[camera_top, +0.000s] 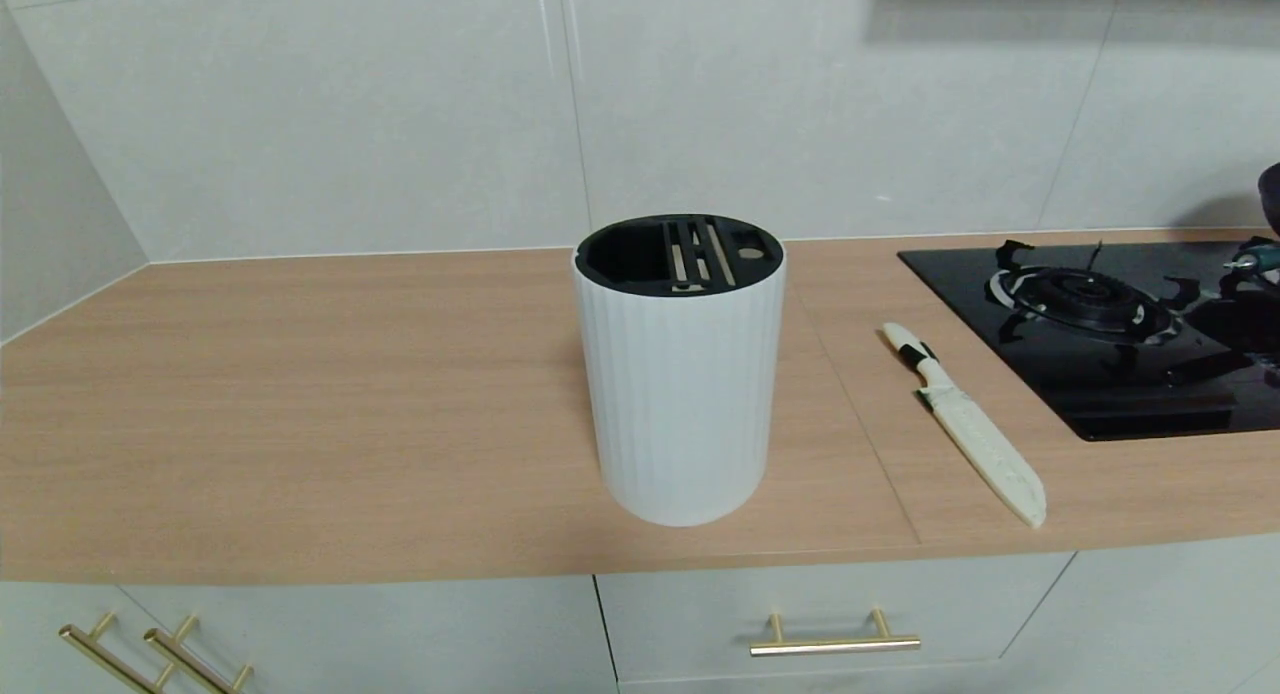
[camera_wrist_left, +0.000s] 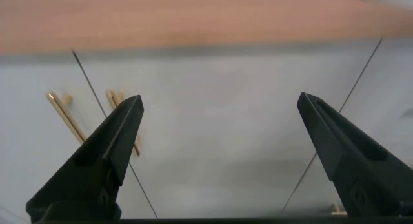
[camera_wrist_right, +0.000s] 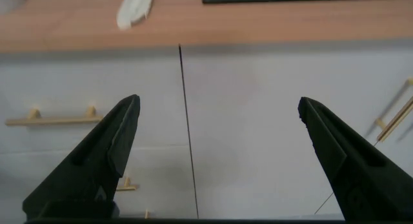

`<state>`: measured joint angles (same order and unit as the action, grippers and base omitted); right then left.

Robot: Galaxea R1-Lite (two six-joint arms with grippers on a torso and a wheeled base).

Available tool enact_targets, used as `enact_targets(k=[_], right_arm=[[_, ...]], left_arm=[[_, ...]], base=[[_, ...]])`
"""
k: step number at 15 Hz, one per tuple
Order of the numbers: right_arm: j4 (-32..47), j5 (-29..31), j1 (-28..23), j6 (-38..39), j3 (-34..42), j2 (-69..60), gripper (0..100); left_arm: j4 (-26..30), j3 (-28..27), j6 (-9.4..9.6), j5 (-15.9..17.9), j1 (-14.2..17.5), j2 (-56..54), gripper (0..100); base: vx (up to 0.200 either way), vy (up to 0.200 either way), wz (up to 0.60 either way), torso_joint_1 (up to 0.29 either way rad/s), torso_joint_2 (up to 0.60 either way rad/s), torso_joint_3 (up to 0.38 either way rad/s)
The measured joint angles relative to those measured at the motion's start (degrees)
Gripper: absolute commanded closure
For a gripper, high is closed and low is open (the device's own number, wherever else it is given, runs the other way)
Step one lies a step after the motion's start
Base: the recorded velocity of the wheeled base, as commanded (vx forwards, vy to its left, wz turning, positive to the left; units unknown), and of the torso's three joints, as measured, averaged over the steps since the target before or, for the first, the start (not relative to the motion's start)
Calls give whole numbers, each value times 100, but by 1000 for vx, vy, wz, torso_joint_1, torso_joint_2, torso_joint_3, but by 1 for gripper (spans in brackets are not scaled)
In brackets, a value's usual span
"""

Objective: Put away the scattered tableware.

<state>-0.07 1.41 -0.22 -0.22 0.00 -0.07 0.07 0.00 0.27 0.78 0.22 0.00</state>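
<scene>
From the head view we've got the wooden countertop (camera_top: pixel 300 404) laid out before us. A white ribbed holder (camera_top: pixel 680 374) stands upright in the middle, and its black slotted top is open to us. To the robot's right of it lies the knife (camera_top: pixel 965 424), flat on the wood. It's pale, with a dark band on the handle. The handle points toward the wall and the blade tip sits near the counter's front edge. It lies between the holder and the black hob (camera_top: pixel 1100 334), touching neither. Below the counter we see a brass drawer handle (camera_top: pixel 835 642).

Down at the wrists the angle is different. The right gripper (camera_wrist_right: pixel 218 100) faces the pale cabinet fronts with its jaws spread wide and nothing between them. Past its fingers (camera_wrist_right: pixel 110 153) we catch the knife's blade tip on the counter edge, well apart from the jaws and not lined up with the gap. A strip of the hob runs along the far edge.

The left gripper (camera_wrist_left: pixel 219 98) also has its jaws wide apart and empty. It is looking at the cabinet doors, two brass handles (camera_wrist_left: pixel 64 114) and the counter's front edge.
</scene>
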Motion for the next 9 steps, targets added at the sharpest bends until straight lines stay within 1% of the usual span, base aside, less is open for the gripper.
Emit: enact_targets(k=[9], right_arm=[[2,-7,0,-2,0,0,0]], left_arm=[[2,0,-2,1,2,0,0]], base=[[0,0,0,235,-523,-294]])
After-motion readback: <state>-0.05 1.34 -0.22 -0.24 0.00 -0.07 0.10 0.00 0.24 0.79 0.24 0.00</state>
